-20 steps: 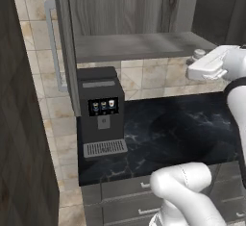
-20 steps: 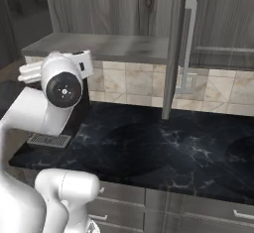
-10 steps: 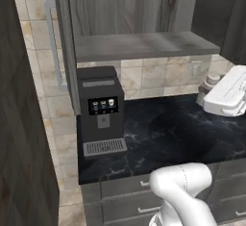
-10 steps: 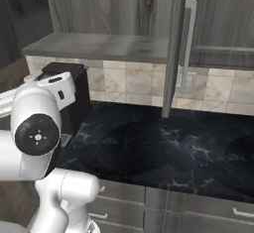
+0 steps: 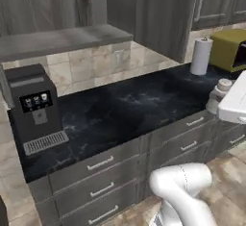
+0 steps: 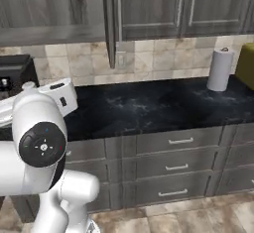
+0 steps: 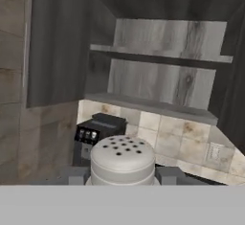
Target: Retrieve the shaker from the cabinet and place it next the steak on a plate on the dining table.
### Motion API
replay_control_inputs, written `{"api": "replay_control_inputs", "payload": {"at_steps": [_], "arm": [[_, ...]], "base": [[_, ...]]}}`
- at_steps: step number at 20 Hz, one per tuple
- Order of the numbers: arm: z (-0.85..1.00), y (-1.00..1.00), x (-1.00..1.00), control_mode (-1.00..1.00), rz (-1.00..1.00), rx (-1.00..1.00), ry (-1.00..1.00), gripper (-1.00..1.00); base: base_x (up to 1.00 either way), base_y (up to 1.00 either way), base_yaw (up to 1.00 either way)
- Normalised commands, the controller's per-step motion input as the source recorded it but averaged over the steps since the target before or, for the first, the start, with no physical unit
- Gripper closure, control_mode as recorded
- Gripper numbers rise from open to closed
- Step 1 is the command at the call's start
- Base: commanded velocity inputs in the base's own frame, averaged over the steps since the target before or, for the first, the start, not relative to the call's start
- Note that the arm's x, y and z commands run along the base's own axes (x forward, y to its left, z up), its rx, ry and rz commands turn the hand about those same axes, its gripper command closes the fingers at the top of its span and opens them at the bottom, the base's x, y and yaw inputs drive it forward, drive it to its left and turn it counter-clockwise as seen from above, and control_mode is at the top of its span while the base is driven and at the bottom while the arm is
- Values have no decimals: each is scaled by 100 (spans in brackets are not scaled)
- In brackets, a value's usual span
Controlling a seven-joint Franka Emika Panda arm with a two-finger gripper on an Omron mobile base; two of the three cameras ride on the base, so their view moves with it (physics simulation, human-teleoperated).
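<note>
With the shaker (image 7: pixel 122 159) clamped between the end effector (image 7: pixel 122 177) fingers (image 7: pixel 75 175) — perforated cap up, sitting right at the tips in the hand view — retrieval looks done and this reads as the carry phase. In the left base view the shaker (image 5: pixel 220 93) rides at the right edge above the black bench (image 5: pixel 125 109), well clear of the open cabinet (image 7: pixel 158 56) and its bare shelf (image 5: pixel 57 40). Coffee machine (image 5: pixel 33 107) sits at bench left, paper towel roll (image 6: pixel 220 69) at far right. Plate, steak and dining table aren't visible, so the base probably needs to turn and drive. Main risks: grip looks low on the body, near the tips — a fast swing could let it tilt or slip; also the open cabinet door (image 6: pixel 111 21) juts out over the bench, so a wide arm sweep could clip it.
</note>
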Motion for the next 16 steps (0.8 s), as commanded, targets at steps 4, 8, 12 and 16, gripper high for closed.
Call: {"api": "replay_control_inputs", "payload": {"at_steps": [4, 8, 12, 16], "arm": [[0, 0, 0, 100, 0, 0, 0, 100], [0, 0, 0, 100, 0, 0, 0, 100], [0, 0, 0, 100, 0, 0, 0, 100], [0, 0, 0, 100, 0, 0, 0, 100]], "base": [[0, 0, -100], [0, 0, -100], [0, 0, -100], [0, 0, -100]]}}
